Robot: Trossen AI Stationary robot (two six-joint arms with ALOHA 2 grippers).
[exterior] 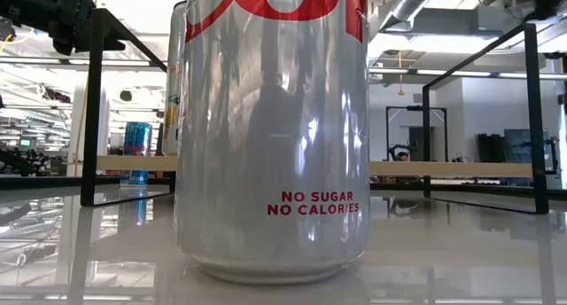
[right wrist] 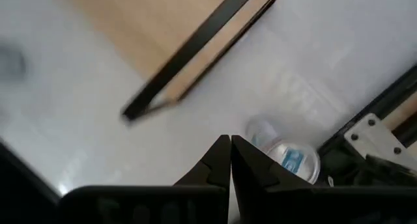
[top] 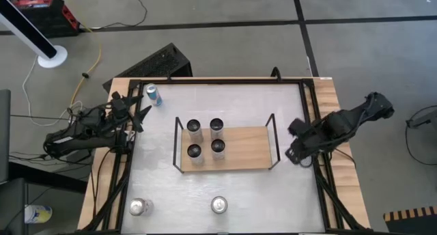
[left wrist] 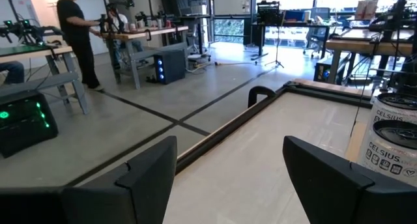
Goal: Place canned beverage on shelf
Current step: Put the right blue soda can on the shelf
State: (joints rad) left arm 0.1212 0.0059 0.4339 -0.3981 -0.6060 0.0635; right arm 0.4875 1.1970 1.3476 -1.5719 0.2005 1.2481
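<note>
On the tabletop (top: 273, 194), the shelf (top: 246, 153) stands in the middle, and four cans (top: 206, 138) already stand upright on its left half, two beside two, while the right half of the board is bare. Four more cans wait off the shelf: a can at the right edge under the right gripper, a blue can (top: 153, 95) near the far left corner, a silver can (top: 141, 207) at the near left edge, and another silver can (top: 219, 205) at the near edge in the middle; this last one seems to be the big can with red letters (exterior: 275, 136) that fills the low view. The left gripper (top: 136, 115) hovers at the left edge of the tabletop, just beside the blue can, with its jaws spread and nothing between them. The right gripper (top: 295, 136) is over the right edge, near the right end rail of the shelf, with its jaws pressed together and empty. In my judgement, the next can for the shelf is not yet picked. Some things could go wrong from here. If the left arm swings toward the blue can with a wrong angle, one finger may knock it over, and it would roll away. A carried can may also strike the raised end rail or push the standing cans, because they are close together. The right jaws must be spread first, otherwise they only push a can.
</note>
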